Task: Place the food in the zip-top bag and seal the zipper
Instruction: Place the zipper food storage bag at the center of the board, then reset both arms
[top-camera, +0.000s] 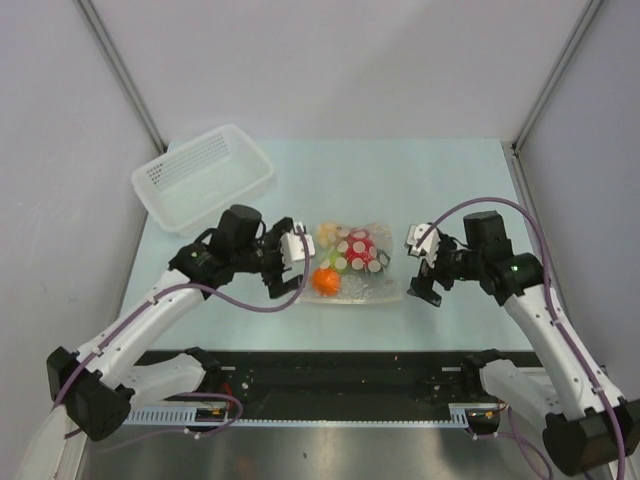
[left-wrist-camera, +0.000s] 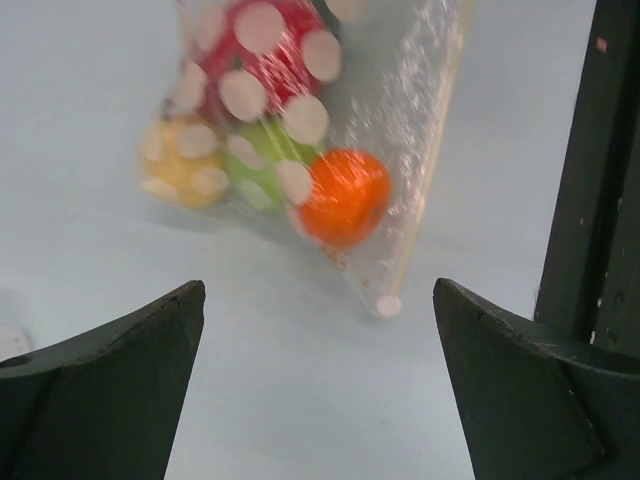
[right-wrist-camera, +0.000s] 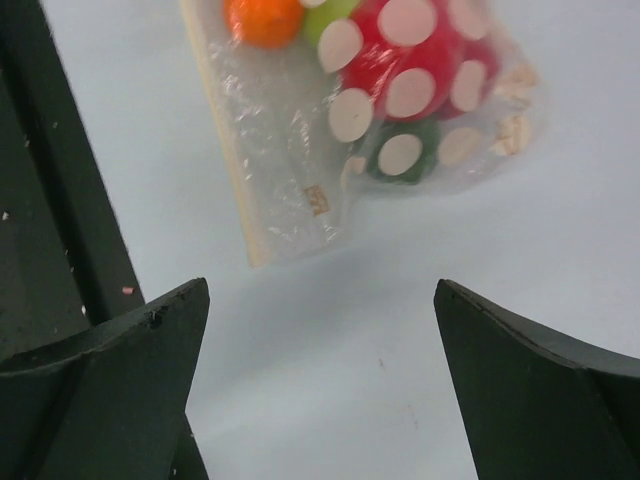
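Observation:
The zip-top bag (top-camera: 368, 280) lies flat on the table between my two grippers. The food is inside it: a red piece (top-camera: 358, 250), an orange one (top-camera: 325, 280), a yellow one (top-camera: 330, 236) and green ones. In the left wrist view the orange piece (left-wrist-camera: 345, 197), a green one (left-wrist-camera: 262, 160) and the yellow one (left-wrist-camera: 185, 160) show through the bag's dotted plastic. The zipper (left-wrist-camera: 430, 170) (right-wrist-camera: 225, 150) runs along the bag's near edge. My left gripper (top-camera: 290, 265) (left-wrist-camera: 318, 290) stands open just left of the bag, holding nothing. My right gripper (top-camera: 420, 268) (right-wrist-camera: 320, 288) is open just right of it, also holding nothing.
A white perforated basket (top-camera: 205, 175) sits at the back left of the pale table (top-camera: 450, 180). Grey walls close in the back and both sides. A black rail runs along the near edge by the arm bases.

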